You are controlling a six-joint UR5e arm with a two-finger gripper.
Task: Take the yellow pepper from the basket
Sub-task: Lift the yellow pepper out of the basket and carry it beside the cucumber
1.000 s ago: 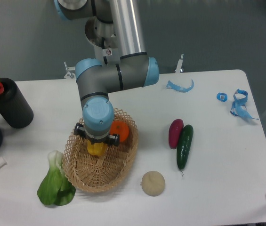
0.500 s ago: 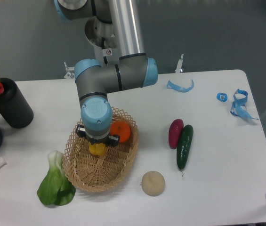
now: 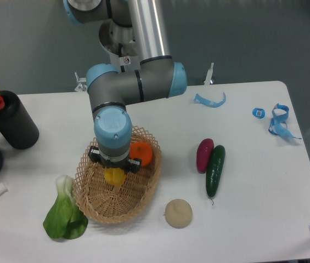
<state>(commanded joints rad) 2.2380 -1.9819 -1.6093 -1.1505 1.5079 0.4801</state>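
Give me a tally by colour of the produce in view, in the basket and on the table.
Yellow: 1, the yellow pepper in the basket, under the gripper.
Orange: 1, the orange fruit in the basket.
Green: 2, the cucumber and the bok choy on the table.
Purple-red: 1, the eggplant.
Beige: 1, the round ball.
Total: 6.

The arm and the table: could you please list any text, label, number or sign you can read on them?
None is readable.
A small white sticker with a red mark sits on the arm's upper joint; its print is too small to read.
The small blue tag on the table shows no legible text.
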